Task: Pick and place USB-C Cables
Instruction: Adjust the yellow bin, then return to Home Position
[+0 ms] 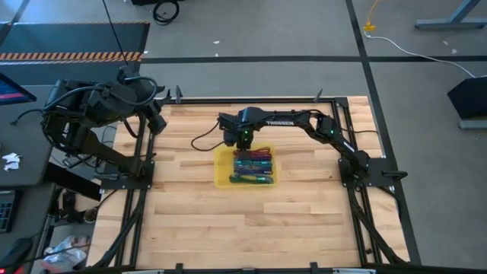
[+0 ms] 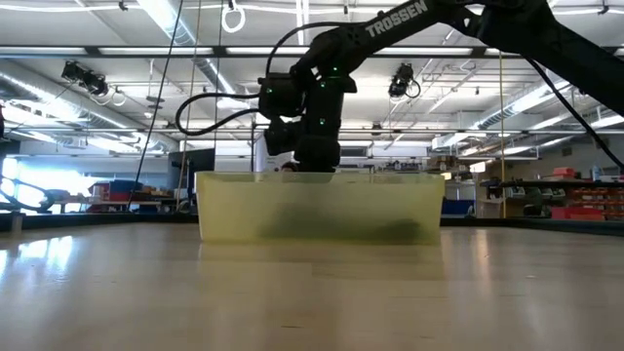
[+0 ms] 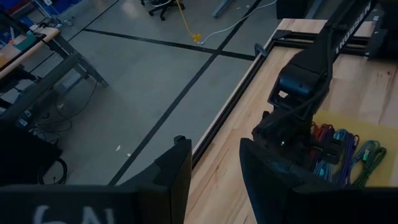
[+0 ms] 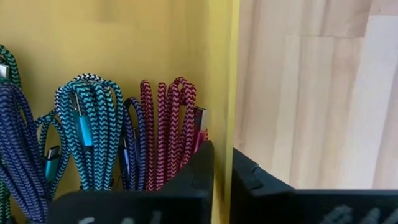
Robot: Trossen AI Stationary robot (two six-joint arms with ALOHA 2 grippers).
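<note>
The right arm reaches in from the right edge of the wooden counter [image 1: 198, 221], stretched long and nearly level across it, its wrist bent down over the far edge of a yellow tray [image 1: 222, 180] near the counter's middle. The right gripper [image 4: 222, 163] hangs low at the tray's rim; from table height its dark wrist dips just behind the tray's translucent wall. Its jaws stand almost closed, only a thin slit between them, with the tray's side wall running up into that slit; whether they actually pinch the wall I cannot tell. They have no cable in them.

The USB-C cables [image 1: 252, 166] lie bundled inside the tray, side by side: teal, blue-purple, maroon-red and green braided loops. The maroon-red bundle [image 4: 168, 130] sits just beside the right jaws, with a blue-purple bundle next to it.

The left arm waits folded at the counter's far left corner, the left gripper [image 3: 214, 174] raised with its jaws parted and empty.
</note>
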